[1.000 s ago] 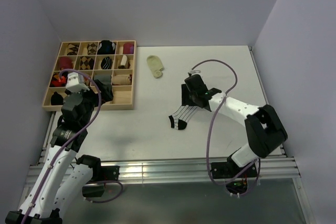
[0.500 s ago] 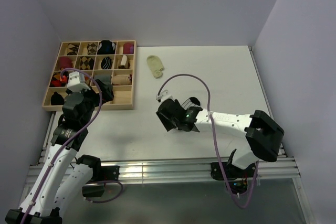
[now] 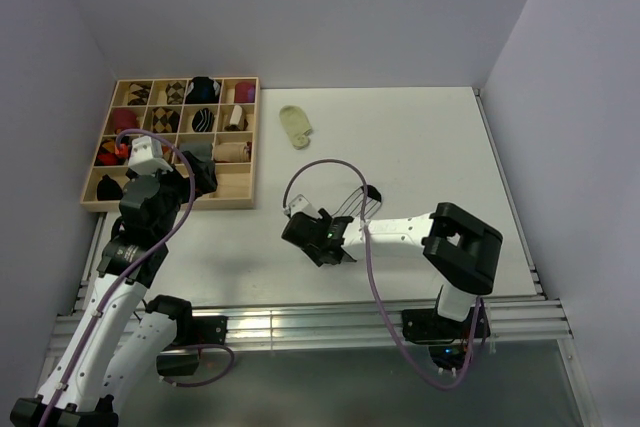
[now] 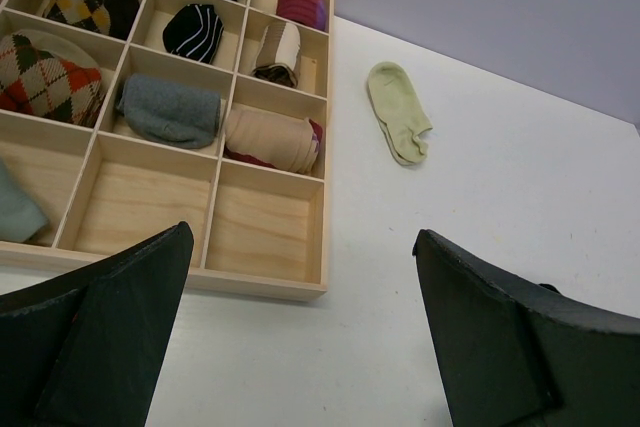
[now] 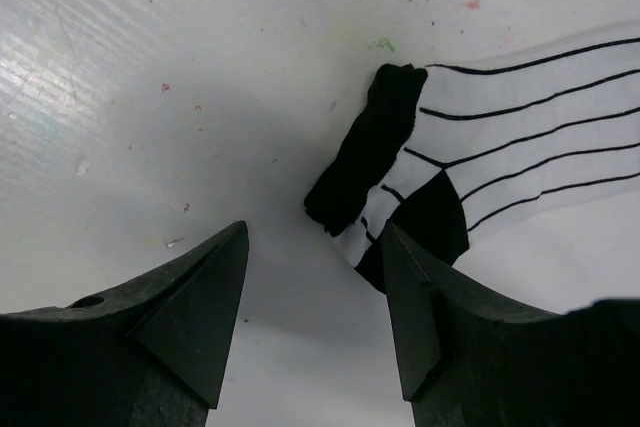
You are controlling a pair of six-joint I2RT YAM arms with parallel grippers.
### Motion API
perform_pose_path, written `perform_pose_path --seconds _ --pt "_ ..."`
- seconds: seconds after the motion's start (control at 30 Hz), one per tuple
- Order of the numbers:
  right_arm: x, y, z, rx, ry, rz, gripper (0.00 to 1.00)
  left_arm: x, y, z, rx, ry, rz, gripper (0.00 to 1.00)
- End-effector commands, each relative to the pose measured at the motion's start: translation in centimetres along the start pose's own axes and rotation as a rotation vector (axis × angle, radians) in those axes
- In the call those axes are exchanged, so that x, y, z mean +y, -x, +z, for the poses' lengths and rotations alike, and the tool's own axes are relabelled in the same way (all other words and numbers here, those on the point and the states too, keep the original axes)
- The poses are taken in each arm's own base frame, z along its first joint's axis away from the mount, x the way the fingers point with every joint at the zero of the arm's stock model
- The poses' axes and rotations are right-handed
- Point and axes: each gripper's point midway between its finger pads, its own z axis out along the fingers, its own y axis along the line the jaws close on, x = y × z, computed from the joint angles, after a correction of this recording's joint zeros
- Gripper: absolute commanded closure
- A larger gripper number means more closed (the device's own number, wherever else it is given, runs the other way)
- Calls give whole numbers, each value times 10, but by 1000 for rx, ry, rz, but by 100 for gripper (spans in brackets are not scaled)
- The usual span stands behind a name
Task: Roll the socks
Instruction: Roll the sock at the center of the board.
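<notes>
Since a second back the right arm point(image 3: 400, 232) has swung toward the near edge of the counter point(image 3: 430, 147). It is now well right of the wooden tray point(image 3: 165, 205); right gripper point(image 5: 312, 237) low, jaws apart, black end of the striped sock point(image 5: 520, 117) between them, unclamped; left gripper point(image 4: 303, 247) spread wide above the tray's near right corner; yellow-green sock point(image 3: 295, 125) flat, just right of the tray's far corner.

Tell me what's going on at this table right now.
The right gripper is low over the table, jaws open and empty, just short of the black end of the striped sock. The left gripper hangs open above the wooden tray of rolled socks. The yellow-green sock lies flat, untouched. Neither is rolled yet.
</notes>
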Motion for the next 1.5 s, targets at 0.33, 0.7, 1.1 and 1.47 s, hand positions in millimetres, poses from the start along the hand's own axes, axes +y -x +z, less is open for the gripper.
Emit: perform_pose_path --seconds 0.33,0.7,1.1,1.47 --pt "-15 7 12 47 -177 -5 40 -6 2 2 -6 -24 2 1" --pt "-20 -4 18 126 -251 -12 51 -7 -1 4 10 -30 -1 1" --pt "7 7 19 114 -100 11 100 -13 -9 4 80 -38 -29 1" --pt "48 70 -15 -25 307 182 100 -32 -74 11 343 -86 -135 2"
